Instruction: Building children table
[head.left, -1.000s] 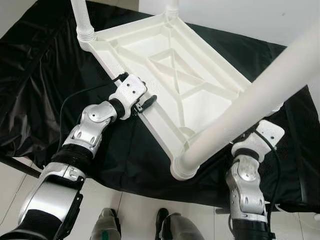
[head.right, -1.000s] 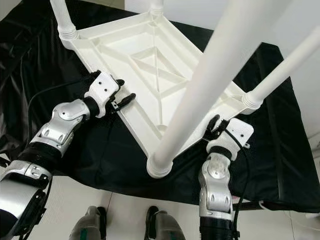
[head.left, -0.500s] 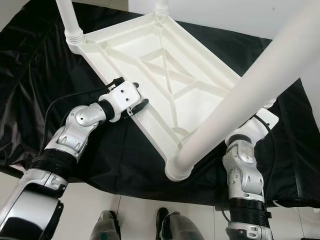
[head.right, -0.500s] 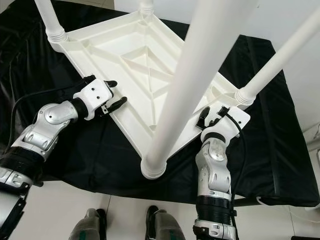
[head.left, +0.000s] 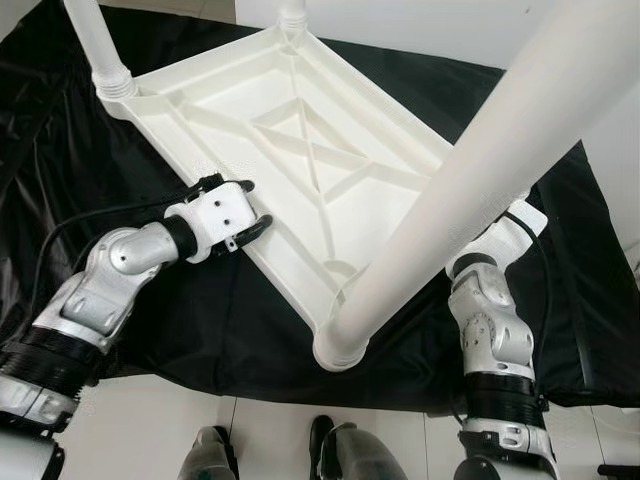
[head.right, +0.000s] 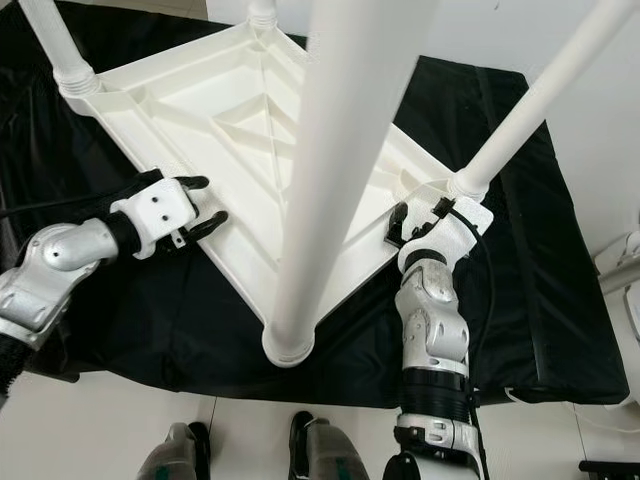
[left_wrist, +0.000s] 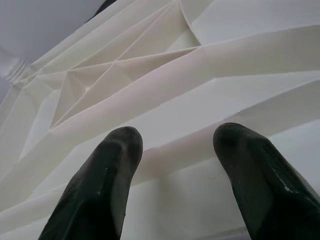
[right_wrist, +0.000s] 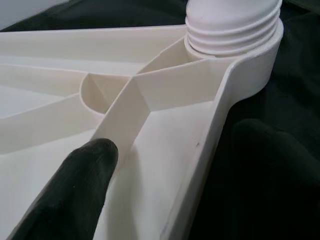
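Observation:
The white plastic children's table (head.left: 300, 130) lies upside down on a black cloth (head.left: 120, 150), its legs pointing up. The nearest leg (head.left: 480, 170) rises steeply toward the camera and hides part of the right arm. My left gripper (head.left: 245, 207) is open at the middle of the table's left rim, with both fingers (left_wrist: 100, 190) reaching over it above the inside of the tabletop. My right gripper (head.right: 415, 218) is open at the right corner beside a leg socket (right_wrist: 232, 25). It straddles the rim wall, with one finger (right_wrist: 75, 195) inside the tabletop and the other over the cloth.
The black cloth covers a raised surface whose front edge (head.left: 250, 390) runs just before my feet (head.left: 330, 450) on the white floor. More white legs (head.right: 520, 100) stand up at the far corners. A white wall lies behind.
The whole picture has shifted as the camera moved. Both grippers keep their places at the table's rim, and the left arm reaches out lower and flatter than before.

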